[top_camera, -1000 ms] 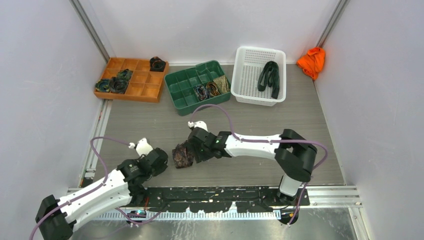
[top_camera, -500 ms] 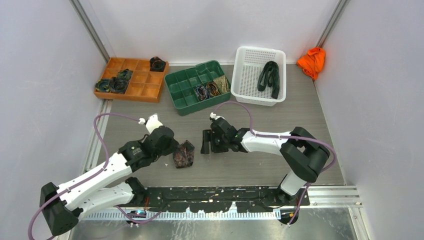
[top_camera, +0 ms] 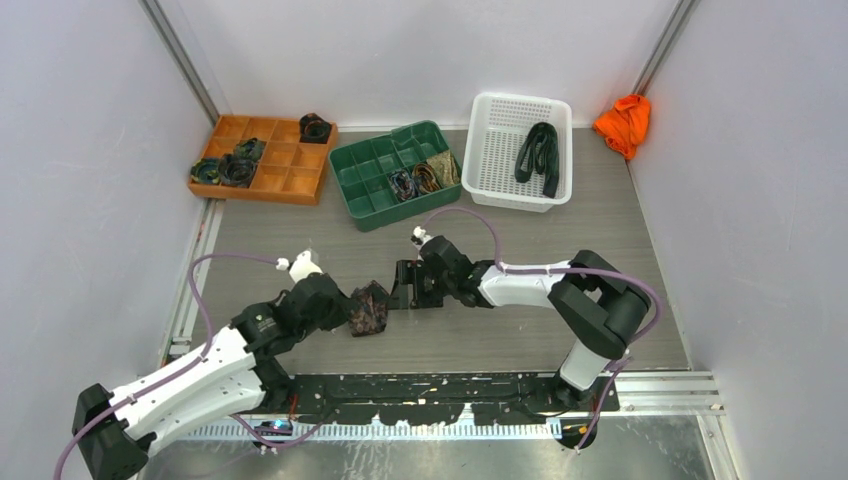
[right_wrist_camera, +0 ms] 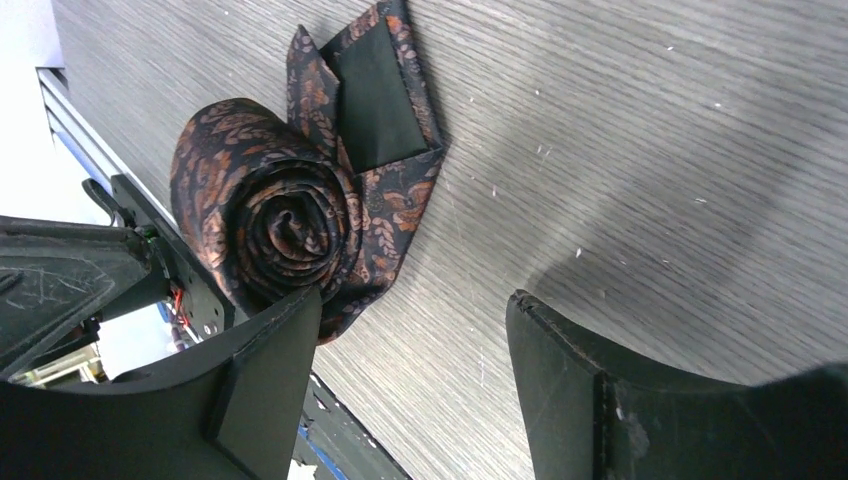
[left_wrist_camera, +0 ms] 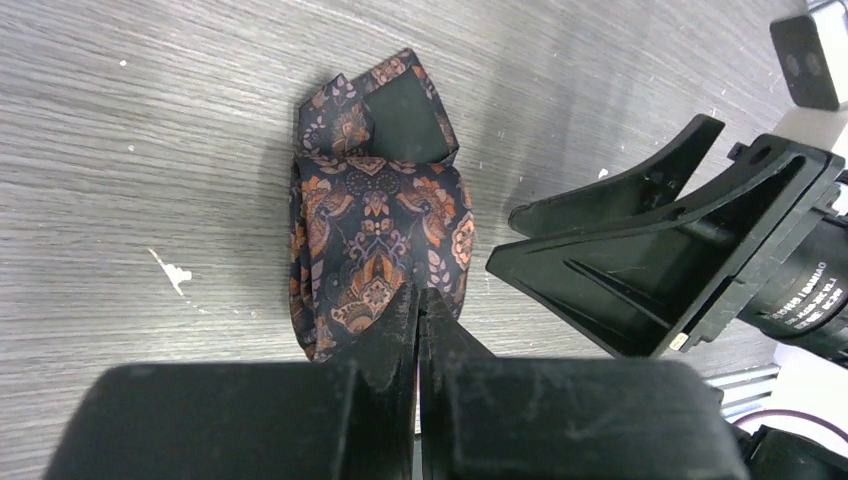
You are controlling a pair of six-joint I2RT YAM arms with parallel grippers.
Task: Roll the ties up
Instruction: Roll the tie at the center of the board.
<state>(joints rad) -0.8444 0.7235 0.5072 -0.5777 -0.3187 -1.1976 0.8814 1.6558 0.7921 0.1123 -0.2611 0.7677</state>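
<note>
Grey wood-grain surface (top_camera: 520, 240) carries a rolled tie (top_camera: 368, 308), dark with an orange floral pattern, lying toward the near edge between the two arms, its pointed end folded out beside the coil; left fingers (left_wrist_camera: 398, 340) are pressed together, tips raised above the coil; right fingers (right_wrist_camera: 268, 370) stand wide apart just beside the coil, holding nothing; further back, an orange tray (top_camera: 285, 175) and a green tray (top_camera: 365, 200) hold coiled ties (top_camera: 425, 178); a white basket (top_camera: 490, 160) holds an unrolled dark tie (top_camera: 540, 155).
</note>
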